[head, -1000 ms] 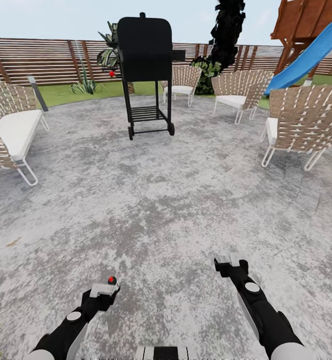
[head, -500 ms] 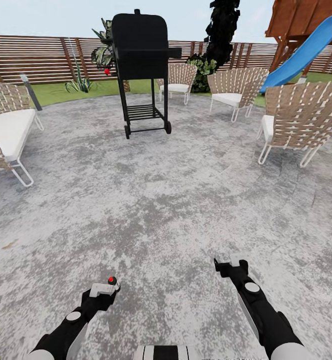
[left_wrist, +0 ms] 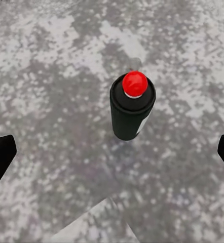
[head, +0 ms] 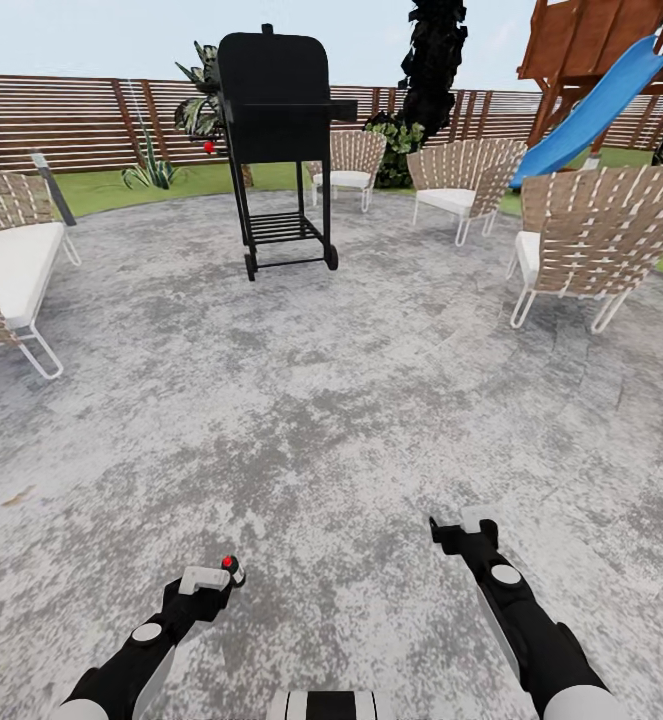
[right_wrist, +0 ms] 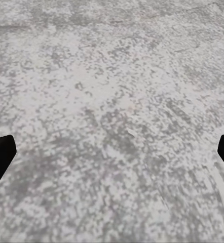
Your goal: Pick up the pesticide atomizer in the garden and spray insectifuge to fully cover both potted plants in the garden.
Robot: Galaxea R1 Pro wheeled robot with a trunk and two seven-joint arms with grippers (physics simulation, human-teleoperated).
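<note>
The left gripper (head: 214, 578) is empty above the spray bottle (left_wrist: 132, 109) on the grey patio (head: 351, 400), and its fingers look spread wide. A black grill (head: 274, 130) stands ahead. The right gripper (head: 463, 528) hangs wide open, empty.

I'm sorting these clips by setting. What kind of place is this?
Most likely a fenced backyard patio: a black grill stands on grey paving, ringed by woven chairs, with a blue slide and wooden slat fence behind.
</note>
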